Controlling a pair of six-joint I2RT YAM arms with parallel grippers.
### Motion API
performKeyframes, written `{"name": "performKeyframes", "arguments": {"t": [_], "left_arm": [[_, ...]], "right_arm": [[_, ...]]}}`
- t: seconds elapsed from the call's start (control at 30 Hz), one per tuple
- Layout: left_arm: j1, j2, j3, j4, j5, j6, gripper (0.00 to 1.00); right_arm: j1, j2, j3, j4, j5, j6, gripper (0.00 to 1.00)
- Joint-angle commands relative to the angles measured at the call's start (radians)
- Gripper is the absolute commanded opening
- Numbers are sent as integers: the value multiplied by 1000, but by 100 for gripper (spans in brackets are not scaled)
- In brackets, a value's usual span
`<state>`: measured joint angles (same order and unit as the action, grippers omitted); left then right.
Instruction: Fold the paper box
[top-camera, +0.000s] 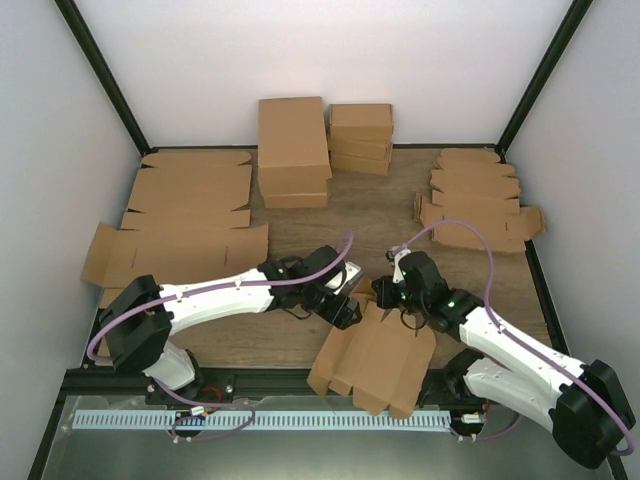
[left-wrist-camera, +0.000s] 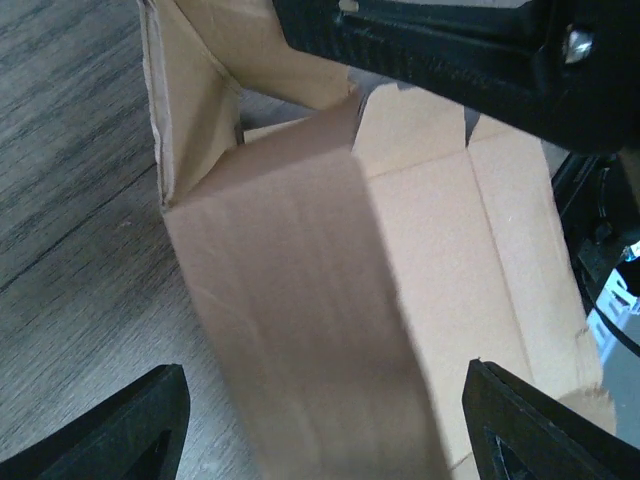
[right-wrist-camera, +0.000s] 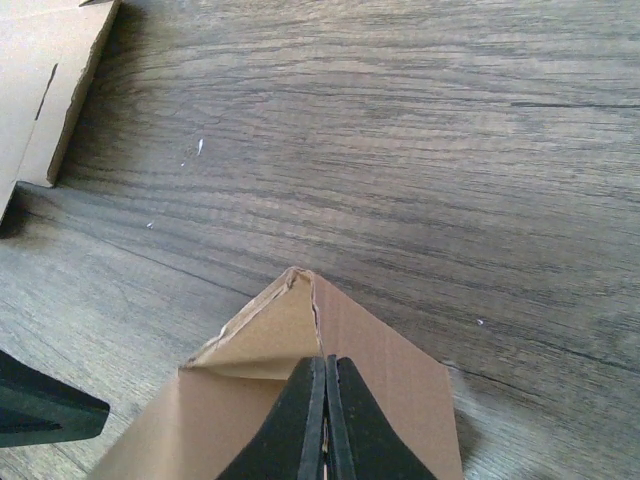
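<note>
paper box (top-camera: 375, 355) — laid partly folded near worktop (top-camera: 380, 215) front edge | left gripper (left-wrist-camera: 325, 440) spread wide astride raised panel | right gripper (right-wrist-camera: 325, 420) clenched on flap corner | flat sheets (top-camera: 190, 215), stacked boxes (top-camera: 293, 150) set well behind

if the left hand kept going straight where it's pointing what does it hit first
The paper box: its raised panel stands straight ahead of the open left hand, probably very close, though depth is unclear.
</note>
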<state>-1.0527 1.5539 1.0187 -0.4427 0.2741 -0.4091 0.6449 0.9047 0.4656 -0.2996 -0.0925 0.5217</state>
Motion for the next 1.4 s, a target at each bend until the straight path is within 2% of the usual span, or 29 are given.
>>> {"name": "performKeyframes", "arguments": {"t": [0.0,0.23,0.37,0.53,0.63,0.7,0.8,1.03,1.2,1.37], "left_arm": [[-8,9,32,12,11,-40,78],[-24,22,35,-4,-1,-65,80],[-27,40,58,-45,-38,-69,70],[-102,68,156,-189,-244,-19,68],[-182,98,229,-309,-431,-14,66],[-238,123,277,-387,-566,-31,67],[-291,164,317,-471,-686,-65,66],[-364,234,345,-574,-833,-150,65],[-375,223,332,-583,-870,-185,45],[-379,222,338,-614,-882,-203,43]], "right_arm": [[12,-9,3,-6,20,21,1],[12,-27,-1,-1,25,23,1],[12,-34,1,-4,26,21,1],[12,-29,5,-3,24,34,1],[12,-16,14,1,24,43,1],[11,-7,17,7,26,44,1],[12,2,15,17,22,48,1],[12,10,12,28,16,58,1],[12,6,6,31,20,61,1],[12,8,4,31,22,62,1]]}}
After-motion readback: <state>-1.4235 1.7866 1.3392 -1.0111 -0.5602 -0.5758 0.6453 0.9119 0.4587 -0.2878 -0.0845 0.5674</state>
